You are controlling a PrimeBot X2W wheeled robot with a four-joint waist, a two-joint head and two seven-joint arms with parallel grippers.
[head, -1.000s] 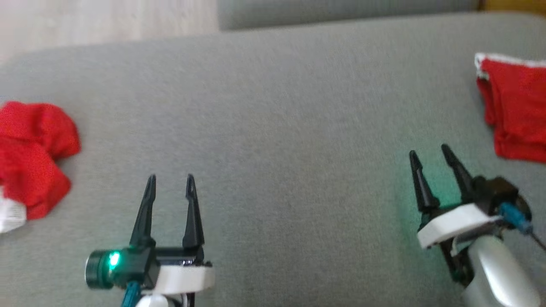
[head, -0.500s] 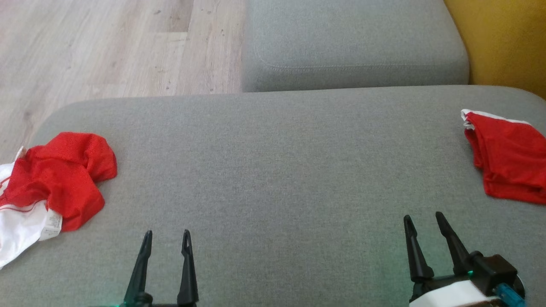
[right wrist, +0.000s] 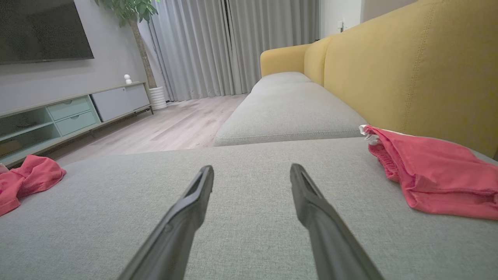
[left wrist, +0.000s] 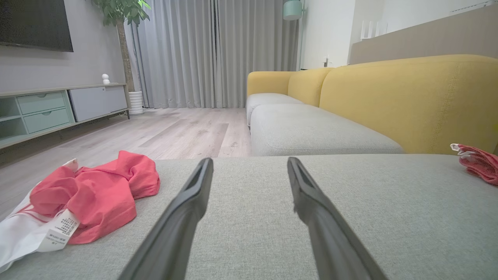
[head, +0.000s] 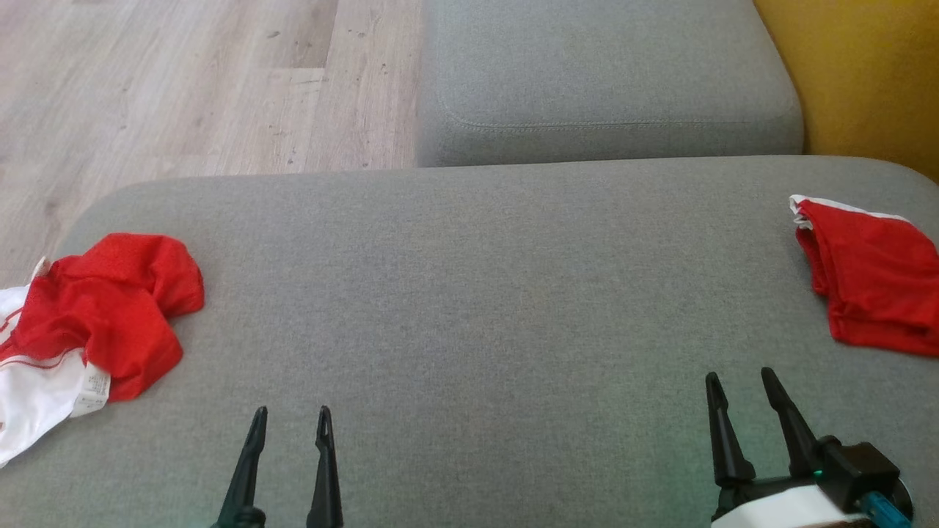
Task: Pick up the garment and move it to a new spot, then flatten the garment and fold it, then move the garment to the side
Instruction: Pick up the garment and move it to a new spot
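A crumpled red and white garment (head: 95, 323) lies at the left edge of the grey cushion (head: 477, 293), a white label showing; the left wrist view has it (left wrist: 93, 190) to the left of my fingers. A second red garment (head: 873, 293), folded flat with a white hem, lies at the right edge by the yellow backrest, close on the right in the right wrist view (right wrist: 435, 175). My left gripper (head: 291, 412) (left wrist: 249, 160) is open and empty above the cushion's near side. My right gripper (head: 739, 375) (right wrist: 252, 167) is also open and empty, just short of the folded garment.
Another grey seat cushion (head: 609, 81) adjoins the far side, with the yellow backrest (head: 866, 73) on the right. Wooden floor (head: 183, 88) lies beyond the cushion's left and far edges. A low TV cabinet (left wrist: 50, 112) and a potted plant stand across the room.
The head camera has tilted up, so the whole picture has slid down and the far cushion and floor have come into view. Both grippers stay open; neither garment has moved.
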